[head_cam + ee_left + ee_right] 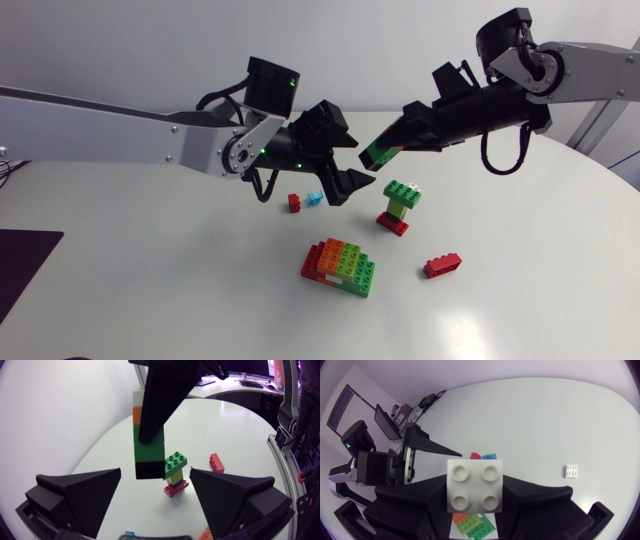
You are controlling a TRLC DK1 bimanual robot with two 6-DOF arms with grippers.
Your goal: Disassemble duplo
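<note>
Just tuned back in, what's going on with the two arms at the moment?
The right gripper is shut on a brick column, white at one end and black at the other, held in the air above the table. The left gripper is open and faces the column's black end, with no finger on it. A small green-topped tower, a multicolour block and a red brick sit on the table.

Left gripper (362, 160) fingers spread, gap between them free. The brick stack (381, 150) clamped in right gripper (402, 128) hangs just ahead, blocking a straight pass. On desk (540, 300): small tower (398, 207) below the stack, apart from it. Brick cluster (340, 267) and red brick (442, 264) near. Open lane between cluster and red brick. Broad bare desk on right arm's side.
</note>
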